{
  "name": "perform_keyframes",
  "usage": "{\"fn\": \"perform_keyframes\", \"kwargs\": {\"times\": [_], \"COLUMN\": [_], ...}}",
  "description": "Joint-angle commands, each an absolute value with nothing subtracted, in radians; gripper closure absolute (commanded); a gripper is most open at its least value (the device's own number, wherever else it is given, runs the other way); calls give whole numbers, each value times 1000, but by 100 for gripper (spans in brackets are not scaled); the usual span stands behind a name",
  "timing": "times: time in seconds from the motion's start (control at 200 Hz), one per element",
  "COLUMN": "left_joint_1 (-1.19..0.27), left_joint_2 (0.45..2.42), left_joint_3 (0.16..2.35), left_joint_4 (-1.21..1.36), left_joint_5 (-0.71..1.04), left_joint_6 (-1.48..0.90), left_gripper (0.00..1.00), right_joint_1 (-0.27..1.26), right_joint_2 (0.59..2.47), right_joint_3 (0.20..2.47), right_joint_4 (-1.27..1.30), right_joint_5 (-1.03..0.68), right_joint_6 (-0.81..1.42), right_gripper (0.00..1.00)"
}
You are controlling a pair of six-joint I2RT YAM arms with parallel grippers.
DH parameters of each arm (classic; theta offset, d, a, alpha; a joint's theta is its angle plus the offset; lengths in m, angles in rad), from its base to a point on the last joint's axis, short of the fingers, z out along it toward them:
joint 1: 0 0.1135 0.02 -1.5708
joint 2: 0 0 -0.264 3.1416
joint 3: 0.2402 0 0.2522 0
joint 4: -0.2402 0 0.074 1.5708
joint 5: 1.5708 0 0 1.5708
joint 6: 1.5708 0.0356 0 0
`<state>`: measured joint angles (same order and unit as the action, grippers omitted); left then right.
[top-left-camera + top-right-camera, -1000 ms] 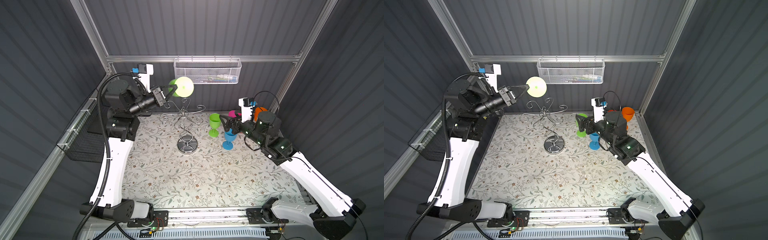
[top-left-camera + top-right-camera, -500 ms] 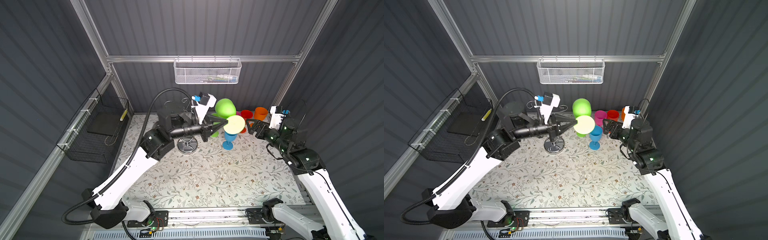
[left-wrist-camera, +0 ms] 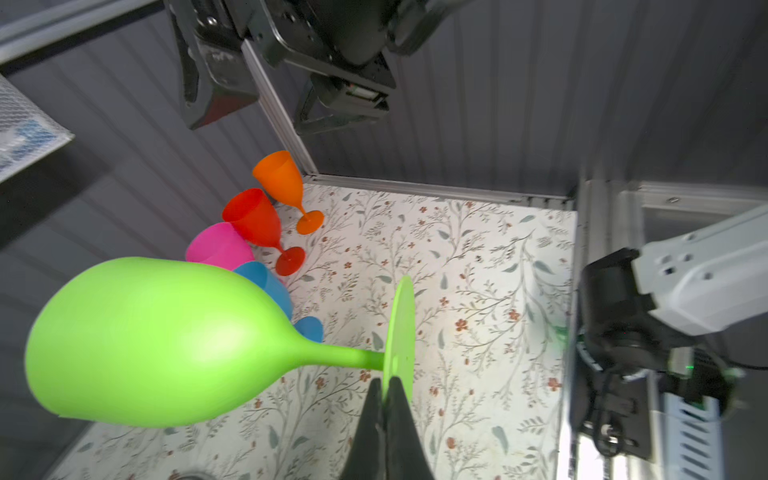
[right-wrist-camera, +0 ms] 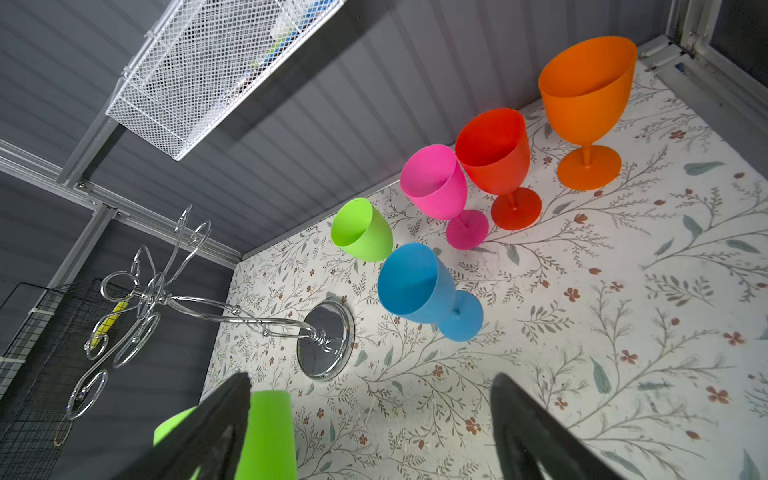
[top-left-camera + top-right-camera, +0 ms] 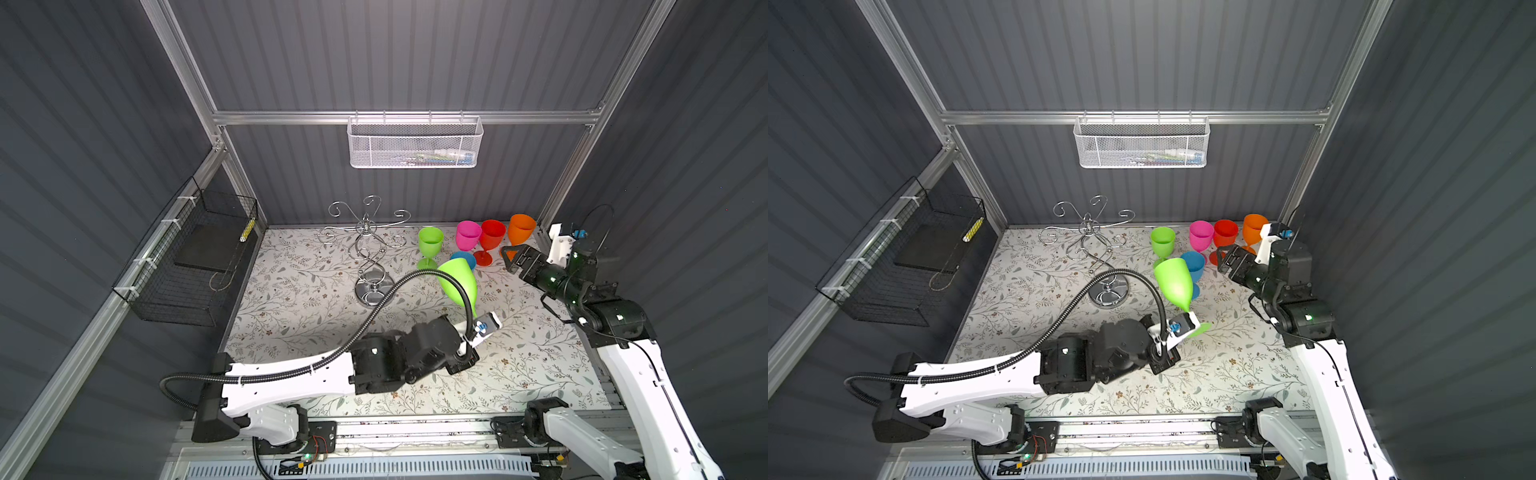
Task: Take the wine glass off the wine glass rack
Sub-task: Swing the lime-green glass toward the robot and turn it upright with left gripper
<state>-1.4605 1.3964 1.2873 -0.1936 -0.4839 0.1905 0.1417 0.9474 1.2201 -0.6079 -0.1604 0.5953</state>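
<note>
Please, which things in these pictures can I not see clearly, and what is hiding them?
- Contents of the white mesh basket: too small behind the mesh in both top views, blurred in the right wrist view.
- The left gripper: hidden under its wrist camera in both top views.
- The blue wine glass: in a top view, mostly behind the held green wine glass.
- The yellow item in the black wire basket: too small to identify.

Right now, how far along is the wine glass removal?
Done: the wine glass rack carries nothing on its arms, and the lime wine glass is clear of it. In hand: the left gripper is shut on that glass's foot, holding it tilted above the table. The right gripper is open and empty. Left: probably just setting the glass down near the blue glass and letting go.
</note>
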Motion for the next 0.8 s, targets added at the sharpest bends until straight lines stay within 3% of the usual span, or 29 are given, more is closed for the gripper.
{"fn": "perform_keyframes", "kwargs": {"times": [0.0, 0.185, 0.385, 0.795], "left_joint_1": [-1532, -1613, -1627, -1631], "left_joint_2": [1439, 1518, 1563, 1639], "left_joint_3": [1260, 1199, 1096, 989], "left_joint_4": [-91, -20, 52, 192], "left_joint_5": [-777, -999, -1128, -1247], "left_joint_6": [315, 386, 402, 478], "left_gripper": [100, 100, 100, 100], "right_joint_1": [138, 138, 161, 438], "right_joint_2": [936, 961, 979, 1155], "right_joint_3": [1251, 1294, 1329, 1457], "right_joint_4": [-654, -729, -801, -906], "right_joint_5": [-150, -122, -99, 57], "right_joint_6": [587, 577, 525, 422], "right_gripper": [10, 13, 15, 19]}}
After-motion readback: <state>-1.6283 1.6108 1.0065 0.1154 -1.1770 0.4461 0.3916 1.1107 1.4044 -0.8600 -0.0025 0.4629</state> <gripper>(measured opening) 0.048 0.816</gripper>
